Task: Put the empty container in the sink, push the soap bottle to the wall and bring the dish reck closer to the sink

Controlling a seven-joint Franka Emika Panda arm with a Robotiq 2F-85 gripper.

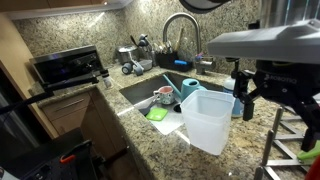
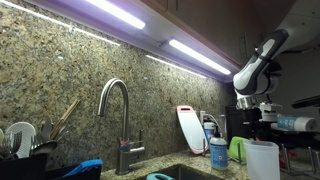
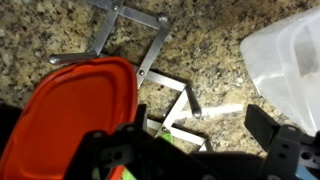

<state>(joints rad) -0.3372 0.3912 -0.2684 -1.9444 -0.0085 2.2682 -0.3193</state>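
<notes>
pincer (image 1: 245,98) hangs with its jaws spread wide and nothing between them, just beside the empty container (image 1: 207,120). that tub is tall, square, milky see-through plastic, narrowing a little toward the base. it stands upright on the counter (image 1: 250,142) at the edge of the sink (image 1: 135,92), not in the basin. the soap bottle (image 2: 218,153), white and pale blue with a dark pump, stands near the wall (image 2: 60,80); whether it touches i cannot tell. the dish reck (image 1: 292,138), grey wire, sits on the side of the tub away from the sink. in the wrist view its wires lie on the granite beside an orange-red lid (image 3: 70,110). counter and wall are the same speckled brown-beige stone. a curved chrome faucet (image 2: 118,110) rises behind the basin, and strip lights (image 2: 195,55) glow under the cabinets. the white arm (image 2: 258,65) reaches in from above, bent, wrist pointing down.
</notes>
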